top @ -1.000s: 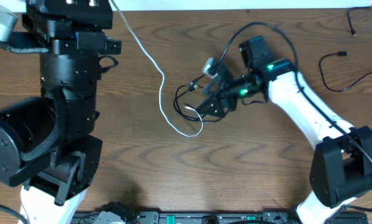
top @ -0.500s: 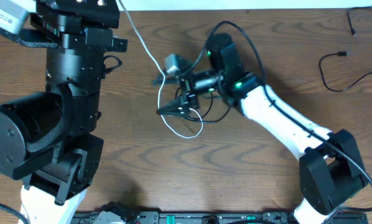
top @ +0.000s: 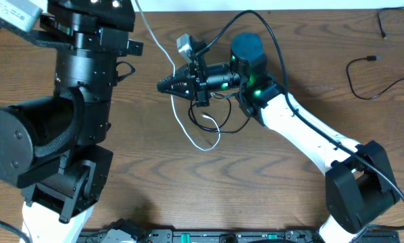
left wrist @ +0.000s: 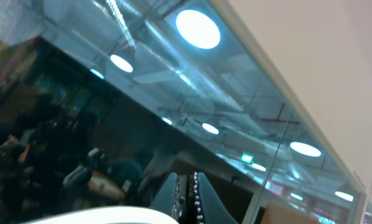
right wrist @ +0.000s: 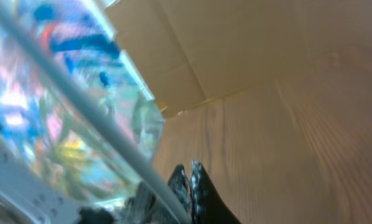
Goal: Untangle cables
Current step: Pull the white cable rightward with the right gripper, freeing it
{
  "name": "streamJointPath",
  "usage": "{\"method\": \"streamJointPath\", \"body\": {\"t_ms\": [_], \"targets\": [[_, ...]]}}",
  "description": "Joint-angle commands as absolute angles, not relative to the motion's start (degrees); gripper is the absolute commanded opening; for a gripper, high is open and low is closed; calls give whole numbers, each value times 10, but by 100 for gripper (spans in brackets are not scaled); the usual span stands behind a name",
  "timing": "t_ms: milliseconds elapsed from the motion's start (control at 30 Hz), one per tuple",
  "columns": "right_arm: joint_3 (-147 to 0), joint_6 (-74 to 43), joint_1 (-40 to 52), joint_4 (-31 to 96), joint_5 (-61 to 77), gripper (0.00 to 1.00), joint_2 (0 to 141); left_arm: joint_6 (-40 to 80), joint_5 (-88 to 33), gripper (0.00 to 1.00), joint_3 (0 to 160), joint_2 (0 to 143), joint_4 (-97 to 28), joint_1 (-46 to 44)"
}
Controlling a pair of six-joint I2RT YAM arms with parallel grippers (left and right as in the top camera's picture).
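Wood-grain table (top: 269,182) runs under everything in the overhead view. Nearest us, along the front edge, we see the bulky black left arm (top: 73,135) rearing up on the left, and the white right arm (top: 303,128) reaching from the lower right toward the middle. A little further in, the white cable (top: 202,147) makes a loose loop on the wood. A black cable (top: 229,131) lies tangled there, crossing that loop. Just beyond them the right gripper (top: 163,85) points leftward, across the stretch of white cable that heads for the far edge. Its own camera shows its fingers (right wrist: 198,186) pressed together, and we cannot tell whether any cord is caught between them. Well apart, toward the far right, a second black cable (top: 351,77) lies loose, with a third black cable (top: 380,23) at the far corner. The left gripper (left wrist: 187,177) is tipped up toward the ceiling lights (left wrist: 197,28), its tips closed on each other
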State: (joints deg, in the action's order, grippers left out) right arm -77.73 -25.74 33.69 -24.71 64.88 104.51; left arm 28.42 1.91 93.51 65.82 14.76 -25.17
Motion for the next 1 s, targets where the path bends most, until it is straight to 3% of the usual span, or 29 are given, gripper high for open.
{"method": "streamJointPath", "body": {"t_ms": [0, 267, 600, 967], "targets": [[-781, -298, 317, -178, 559, 1, 1042, 274, 25, 7, 943, 654, 124, -249], [-800, -209, 241, 92, 377, 2, 986, 210, 74, 7, 943, 655, 23, -249], [-958, -91, 177, 446, 50, 1, 875, 180, 72, 7, 943, 666, -146, -249], [-1098, -83, 135, 547, 4, 1, 834, 180, 67, 8, 943, 696, -287, -249]]}}
